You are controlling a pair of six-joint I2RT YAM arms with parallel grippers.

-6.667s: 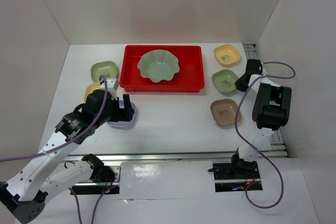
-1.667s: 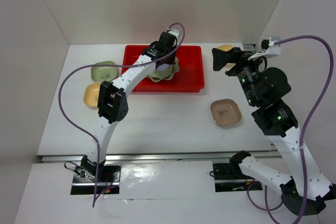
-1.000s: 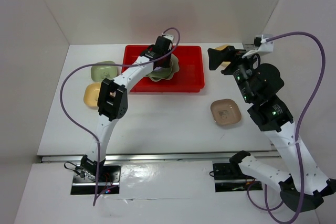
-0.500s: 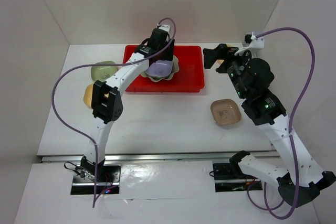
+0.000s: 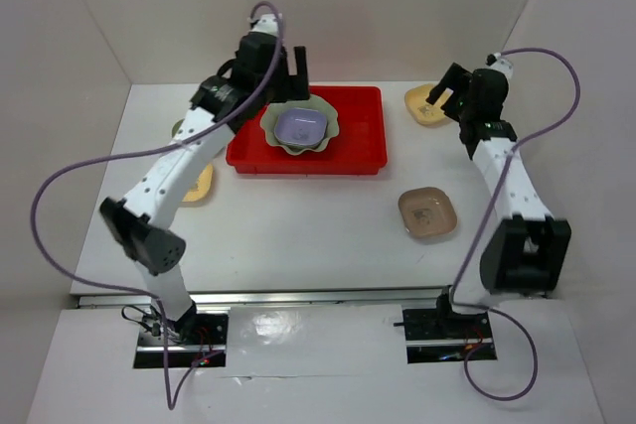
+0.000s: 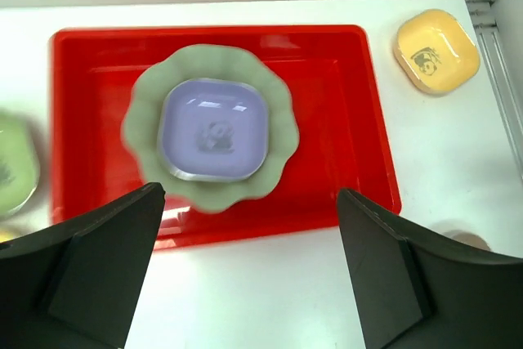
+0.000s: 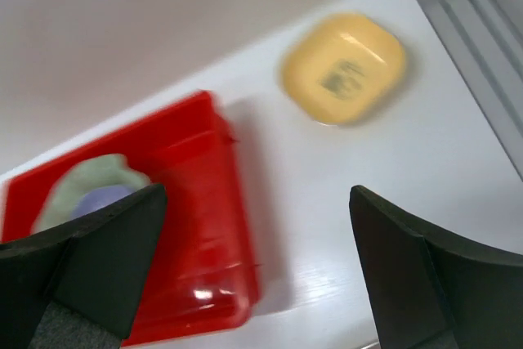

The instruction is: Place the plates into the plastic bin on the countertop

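Lavender dish [image 6: 214, 128]: lies nested in the hollow of the scalloped dish, beneath the left gripper and a little ahead of its fingertips; nothing grips it.
Scalloped dish [image 6: 147, 120]: pale green, seated inside the red bin, its wavy rim showing all round the lavender dish.
Red bin [image 5: 363, 136]: on the countertop under the left gripper; its right part is bare red floor.
Left gripper [image 6: 245, 275]: raised above the bin's left rear part, jaws spread wide, holding nothing.
Right gripper [image 7: 253, 275]: jaws spread wide, holding nothing, hanging above the countertop to the right of the bin.
Yellow dish [image 7: 343, 67]: on the countertop ahead of the right gripper's fingers, apart from them and clear of the bin's right wall.
Pinkish-tan dish [image 5: 427, 212]: on the countertop, well behind the right gripper, on the side of the arm bases.
Green dish [image 6: 12, 165]: small, blurred, just off the bin's left wall, to the left of the left gripper.
Countertop [image 5: 318, 225]: plain white, walled by white panels.
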